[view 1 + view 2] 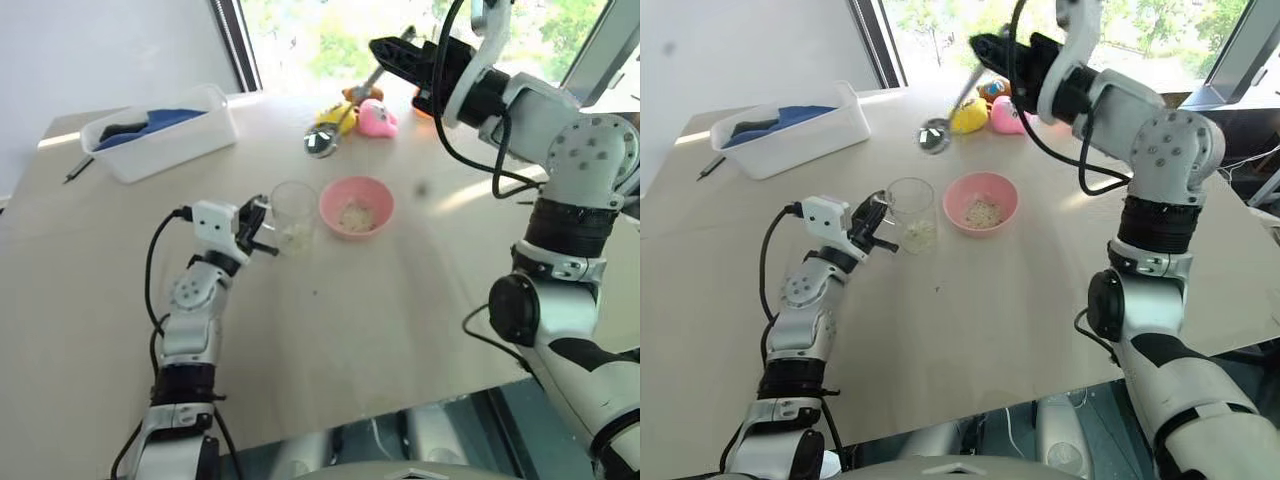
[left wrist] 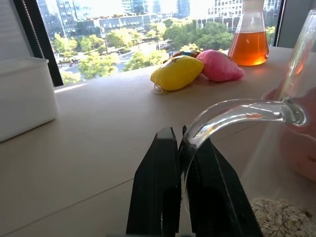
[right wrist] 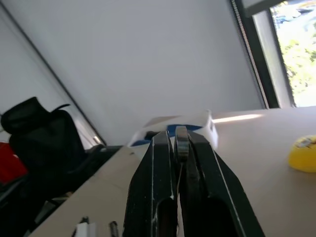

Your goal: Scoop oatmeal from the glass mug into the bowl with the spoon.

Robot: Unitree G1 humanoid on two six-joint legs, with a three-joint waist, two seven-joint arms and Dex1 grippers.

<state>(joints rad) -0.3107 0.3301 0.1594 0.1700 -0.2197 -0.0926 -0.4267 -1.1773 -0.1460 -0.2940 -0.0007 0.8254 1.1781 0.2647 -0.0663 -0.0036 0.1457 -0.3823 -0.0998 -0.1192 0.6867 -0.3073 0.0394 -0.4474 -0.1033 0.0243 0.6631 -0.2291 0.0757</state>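
A: Where's the mug (image 1: 293, 217)?
B: Upright on the counter (image 1: 400, 320), about mid-counter. The bowl (image 1: 356, 206) sits just beside it at its 3 o'clock, a small gap between them.

A: And the left claw (image 1: 262, 228)?
B: At the mug's 9 o'clock, pinched closed on the clear handle (image 2: 237, 111). In the left wrist view the glass loop runs right down between the two black fingers (image 2: 155, 192).

A: Oatmeal?
B: Some lies in the bottom of the mug (image 2: 281, 217), and a small pale heap sits in the bowl (image 1: 355, 215).

A: Right claw?
B: The right claw (image 1: 985, 48) is raised above the far side of the counter, roughly 12 o'clock from the bowl, clamped tight on the spoon's handle. The spoon (image 1: 950, 105) hangs down and toward the robot's left, its shiny head (image 1: 934, 136) in the air, at about 12 o'clock from the mug. I can't tell whether there's anything in the spoon head.

A: What else is on the counter?
B: A white tub (image 1: 165, 132) with something blue in it at the mug's 10 o'clock, and a dark pen (image 1: 78, 170) at the tub's 8 o'clock near the counter edge. Toward the window, a yellow toy (image 2: 177, 72) and a pink toy (image 2: 219, 65) touching each other, at the bowl's 12 o'clock. A flask (image 2: 250, 34) of orange liquid stands just beyond the pink one
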